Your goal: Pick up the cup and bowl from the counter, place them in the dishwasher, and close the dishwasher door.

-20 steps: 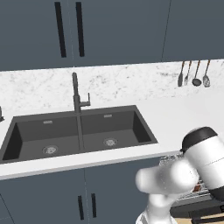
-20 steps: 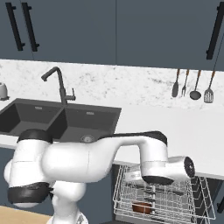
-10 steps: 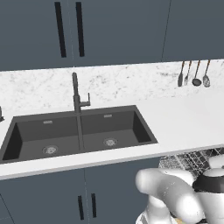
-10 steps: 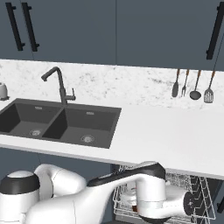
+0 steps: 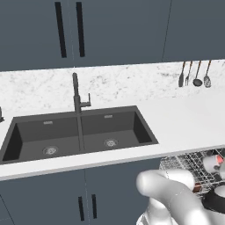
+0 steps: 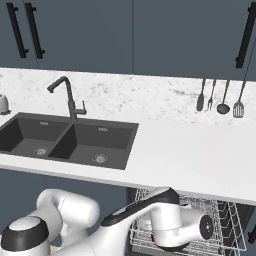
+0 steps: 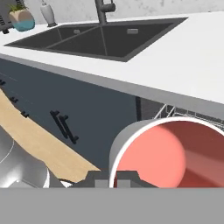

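Hand view puts me almost inside the cup (image 7: 175, 153): its red inside and pale rim loom large just ahead of the fingers (image 7: 98, 178), with the dish rack (image 7: 183, 114) peeking out behind it under the edge of the surface (image 7: 175, 65). Only a dark stub of the fingers shows at the bottom, but they are clamped on the cup. From the left base view a small red-and-white shape is held above the rack (image 5: 193, 165) at the far right, near the arm's wrist; it looks like the cup (image 5: 212, 163), tilted.

The dishwasher (image 6: 235, 220) is open with its rack pulled out.

The risk I'd watch for: if the cup is let go while leaning, it could roll between the wires or tip out, and the arm, crowded low against the rack, could snag the wires.
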